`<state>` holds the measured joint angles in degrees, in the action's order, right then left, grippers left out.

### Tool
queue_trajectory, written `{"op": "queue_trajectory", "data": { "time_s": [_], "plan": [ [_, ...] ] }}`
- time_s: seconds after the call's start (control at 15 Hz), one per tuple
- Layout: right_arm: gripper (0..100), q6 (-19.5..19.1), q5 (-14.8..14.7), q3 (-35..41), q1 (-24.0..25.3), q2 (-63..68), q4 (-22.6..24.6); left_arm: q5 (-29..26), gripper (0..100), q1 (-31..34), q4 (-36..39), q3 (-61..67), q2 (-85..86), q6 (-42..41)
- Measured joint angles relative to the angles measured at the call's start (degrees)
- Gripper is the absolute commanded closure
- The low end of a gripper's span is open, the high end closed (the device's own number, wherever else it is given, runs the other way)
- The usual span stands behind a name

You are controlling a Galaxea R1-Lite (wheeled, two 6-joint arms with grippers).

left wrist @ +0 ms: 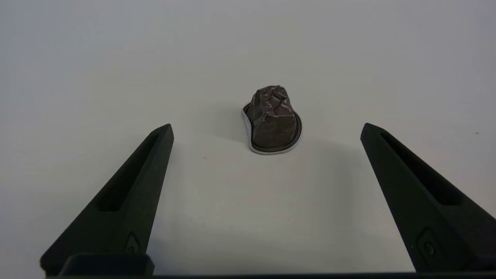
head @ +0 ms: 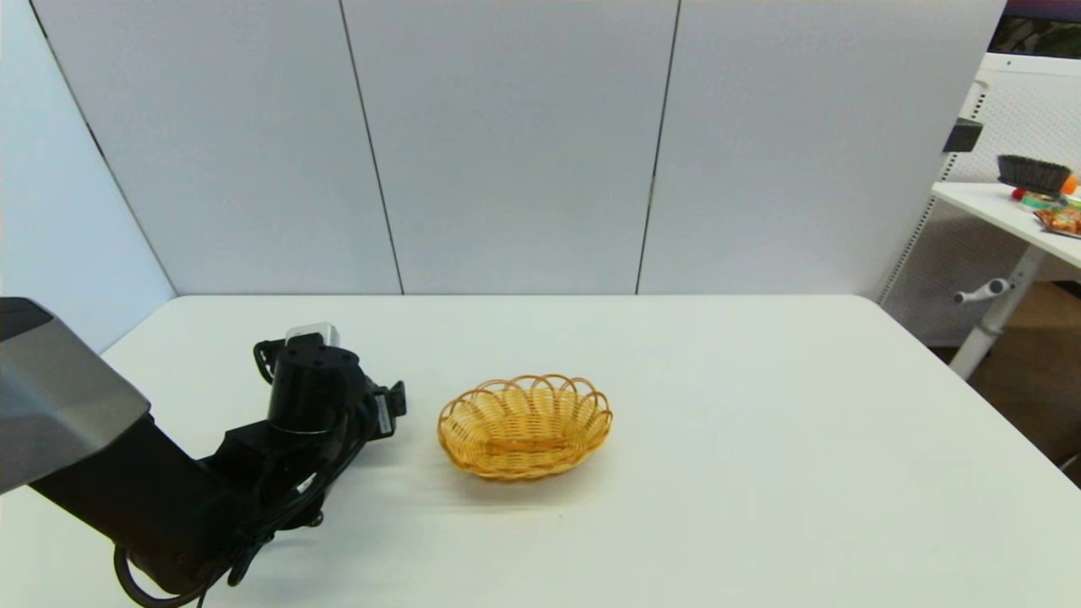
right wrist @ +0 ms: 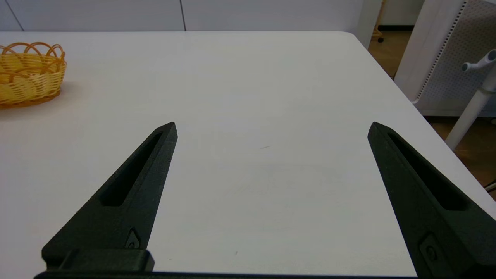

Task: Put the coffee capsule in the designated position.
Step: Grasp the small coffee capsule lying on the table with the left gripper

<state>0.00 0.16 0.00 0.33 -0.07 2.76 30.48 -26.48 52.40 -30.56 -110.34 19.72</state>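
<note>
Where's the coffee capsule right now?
The coffee capsule shows only in the left wrist view, standing on the bare white table under the open left gripper, untouched. In the head view that arm hides it, left of the basket.

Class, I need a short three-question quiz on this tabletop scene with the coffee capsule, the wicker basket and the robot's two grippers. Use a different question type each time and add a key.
1. True or false: the coffee capsule already lies inside the wicker basket.
2. Multiple choice: the left gripper is A) shut on the capsule, B) open with the capsule on the table between and beyond its fingertips, C) out of view.
3. Fill the gap: the capsule's dark body looks ____ rather than smooth.

Key: 1 false, it sits on the bare table. 2 B. 3 crumpled. The right gripper is open over bare table, away from the basket.
</note>
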Motion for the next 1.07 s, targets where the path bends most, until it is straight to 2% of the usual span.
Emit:
{"op": "queue_trajectory", "data": {
  "time_s": [0.13,0.4,1.07],
  "plan": [
    [0,0.0,0.0,0.0,0.0,0.0,0.0,0.0,0,0.0,-0.5,-0.4,0.4,-0.6],
    [0,0.0,0.0,0.0,0.0,0.0,0.0,0.1,0,0.4,-6.0,-0.6,1.8,-0.9],
    [0,0.0,0.0,0.0,0.0,0.0,0.0,0.0,0,1.4,-9.2,-2.4,1.9,-1.0]
  ]
}}
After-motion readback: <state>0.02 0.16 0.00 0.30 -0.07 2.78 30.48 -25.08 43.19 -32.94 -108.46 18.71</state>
